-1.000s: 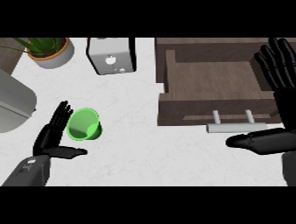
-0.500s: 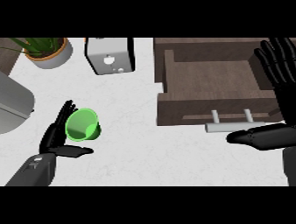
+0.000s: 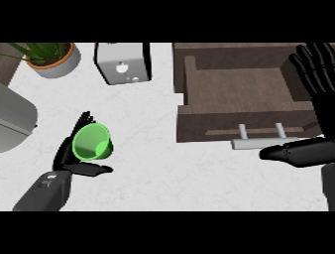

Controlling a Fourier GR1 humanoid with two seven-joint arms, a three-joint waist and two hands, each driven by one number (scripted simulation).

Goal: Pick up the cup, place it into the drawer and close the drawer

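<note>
Main risk as judged from this frame: the small bright green plastic cup (image 3: 92, 142) sits against the left hand (image 3: 74, 154) with fingers running up behind its left side and the thumb lying flat under its lower rim, not clearly wrapped around it. If the hand lifts with the thumb still low, the cup could tip or slide off the fingers. Second risk: the carry goes rightward across bare white counter (image 3: 148, 168) to the open dark brown wooden drawer (image 3: 236, 94), and the drawer's front panel stands between, so a low carry could knock the cup on that panel. Third: the right hand (image 3: 324, 124) stands tall along the drawer's right edge, fingers straight and spread wide, thumb pointing left just beside the pale grey bar handle (image 3: 265, 141); it holds nothing, but it may crowd the drop zone

Cup: open mouth faces the camera, slightly tilted, darker green inside, rim looks round and intact, nothing visible in it. It sits on the counter, lower left, well apart from the drawer. Left hand reads as open and cupping, fingers only lightly bent; contact with the cup likely on the far side, cannot tell if it is a real grasp

Other stuff: potted green plant in pale grey pot (image 3: 50, 59) with orange-brown rim top left, white boxy appliance (image 3: 123, 62) top centre, large grey rounded object (image 3: 2, 124) at left edge
</note>
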